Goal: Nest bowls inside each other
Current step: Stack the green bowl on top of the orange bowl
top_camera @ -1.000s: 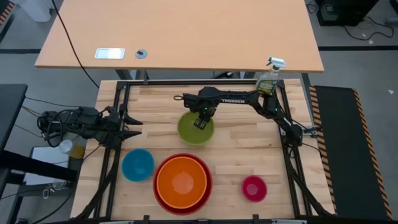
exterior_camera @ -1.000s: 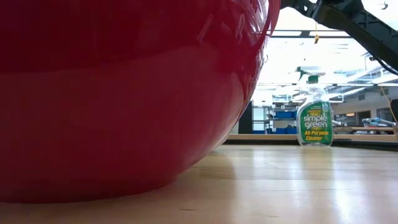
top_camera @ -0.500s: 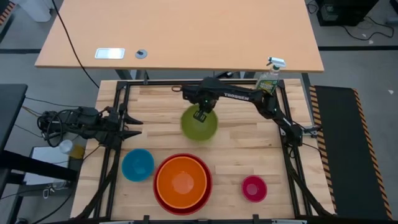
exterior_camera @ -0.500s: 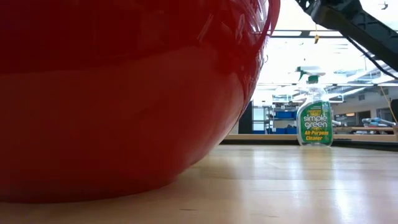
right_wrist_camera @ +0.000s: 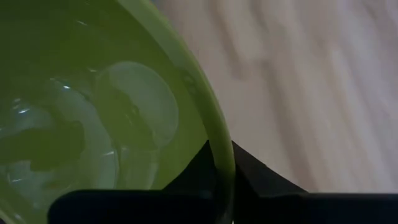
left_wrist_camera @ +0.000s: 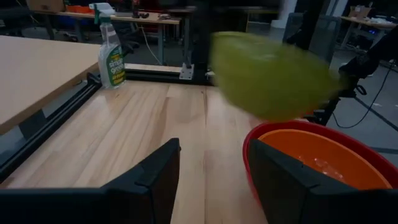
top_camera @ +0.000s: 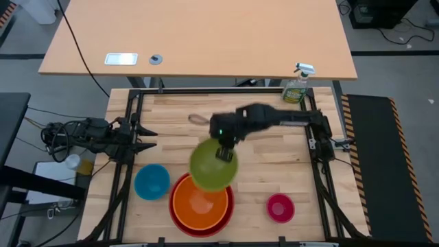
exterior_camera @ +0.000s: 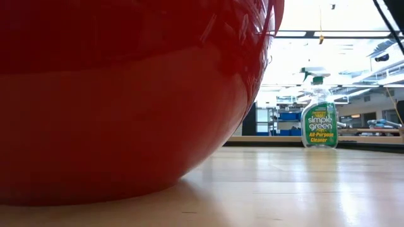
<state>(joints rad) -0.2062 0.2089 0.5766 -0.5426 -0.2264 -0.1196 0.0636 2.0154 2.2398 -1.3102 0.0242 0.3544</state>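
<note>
The yellow-green bowl [top_camera: 212, 165] hangs in the air over the far rim of the orange bowl [top_camera: 200, 202], which sits nested in the red bowl [top_camera: 226, 209]; my right gripper [top_camera: 223, 152] is shut on it. In the left wrist view the yellow-green bowl [left_wrist_camera: 270, 74] floats above the orange bowl [left_wrist_camera: 323, 158]. The blue bowl [top_camera: 151, 182] stands left of the red one, the magenta-pink bowl [top_camera: 280, 207] to its right. My left gripper [top_camera: 147, 140] stands open at the table's left edge, with nothing between its fingers. My right gripper pinches the yellow-green bowl's rim [right_wrist_camera: 219, 158], one finger inside the bowl and one outside. The fingers come from above, slanting down. The bowl is lifted clear of the table and hangs tilted below the fingers.
A green spray bottle [top_camera: 296, 88] stands at the table's far right corner. The red bowl's wall [exterior_camera: 126, 101] fills most of the low view. Bare wood lies across the far half of the table.
My right gripper has shut on the yellow-green bowl's rim, lifted it off the table's middle and carried it up and toward the near edge, above the orange bowl. The bowl has tipped from level to tilted.
</note>
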